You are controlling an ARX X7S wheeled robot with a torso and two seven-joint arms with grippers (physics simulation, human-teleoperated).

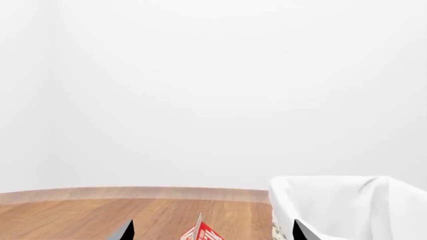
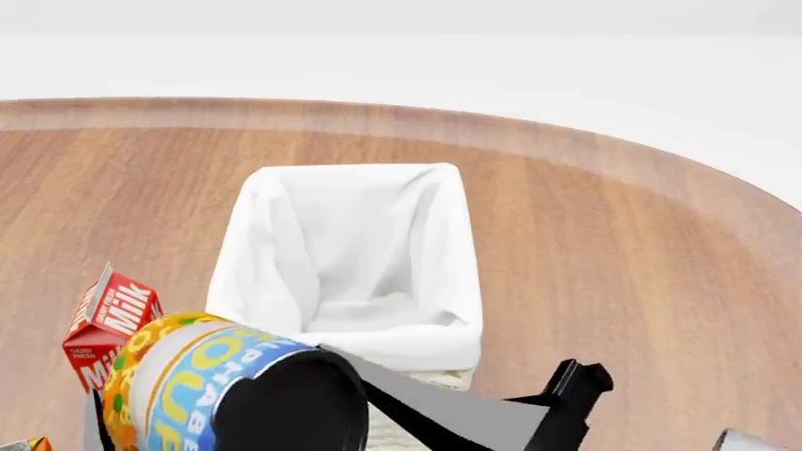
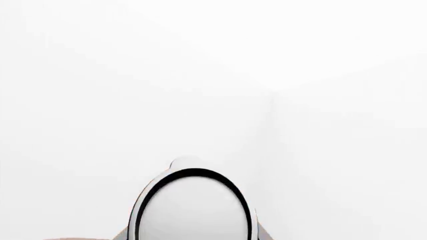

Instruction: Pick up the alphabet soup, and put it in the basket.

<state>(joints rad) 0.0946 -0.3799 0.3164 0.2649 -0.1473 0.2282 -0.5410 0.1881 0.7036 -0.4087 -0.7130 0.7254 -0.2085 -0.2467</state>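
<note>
The alphabet soup (image 2: 207, 385), a can with a blue label and yellow-orange end, is held tilted in the air close to the head camera, in front of and left of the basket (image 2: 345, 178). My right gripper (image 3: 193, 235) is shut on the can, whose silver top (image 3: 193, 210) fills the space between the jaws. One grey finger (image 2: 439, 409) shows beside the can in the head view. The cream basket with its white liner is open and empty of objects. My left gripper (image 1: 213, 232) is open and empty, low over the table, with the basket (image 1: 333, 200) beside it.
A red-and-white milk carton (image 2: 113, 319) stands left of the basket, and its peak (image 1: 203, 233) shows between my left fingertips. The round wooden table (image 2: 626, 244) curves away at the back and right. An orange sliver (image 2: 36, 443) shows at the bottom left corner.
</note>
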